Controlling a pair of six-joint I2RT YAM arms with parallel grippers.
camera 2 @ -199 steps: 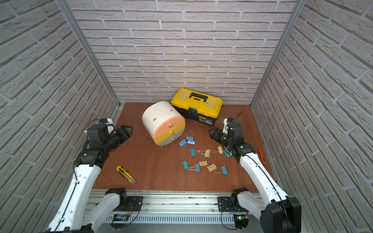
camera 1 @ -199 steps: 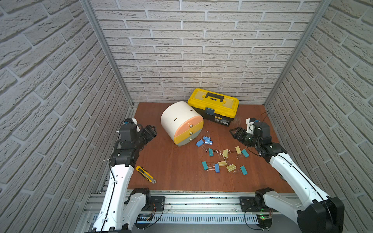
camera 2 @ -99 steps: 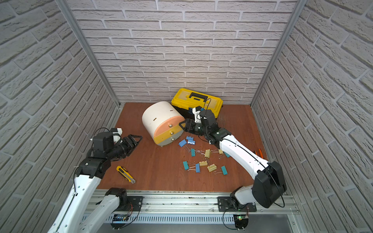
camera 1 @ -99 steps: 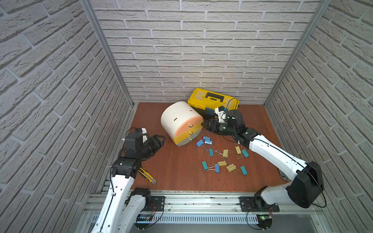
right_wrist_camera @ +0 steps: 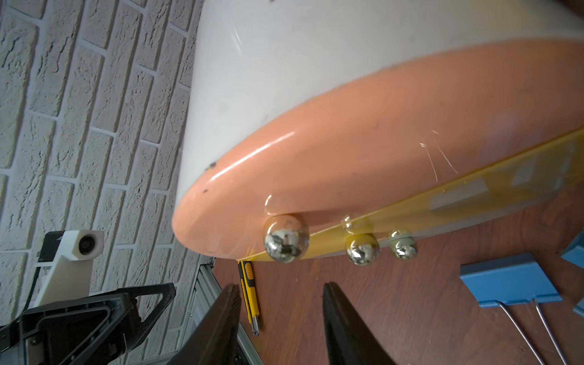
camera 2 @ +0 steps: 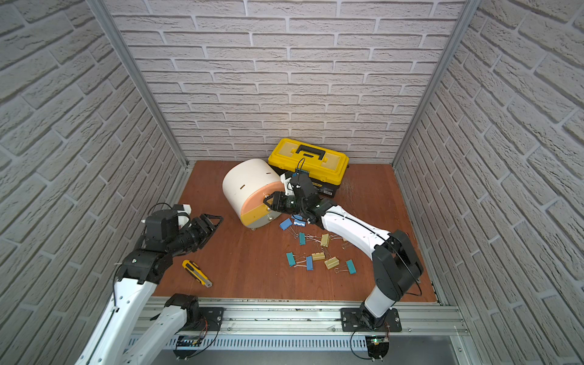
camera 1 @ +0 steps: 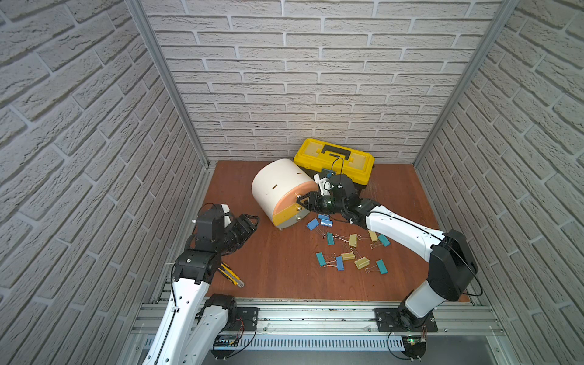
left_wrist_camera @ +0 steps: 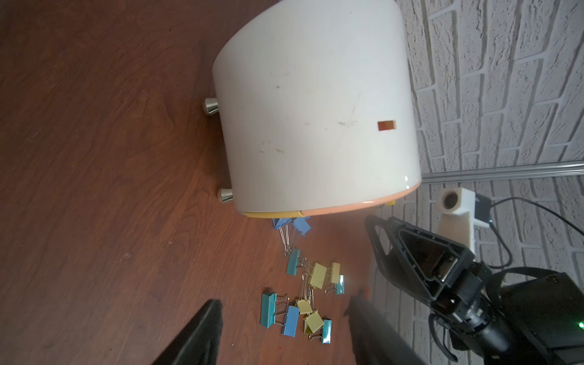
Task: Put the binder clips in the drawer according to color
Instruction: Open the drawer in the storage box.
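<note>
Shows right gripper point(right_wrist_camera: 280, 287) parted, empty, just short of drawer's point(camera 1: 278, 189) peach knob point(right_wrist_camera: 286, 241); left gripper point(camera 1: 251, 221) parted, empty, well apart from drawer; clips point(camera 1: 353, 240) scattered near drawer front.

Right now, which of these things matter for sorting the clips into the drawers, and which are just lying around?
Part of the job:
- binder clips, scattered loose
- drawer cabinet, all three drawers shut
- right end effector, open, just short of the peach drawer's knob

Just lying about:
- yellow toolbox, behind the cabinet
- utility knife, far from the clips
</note>
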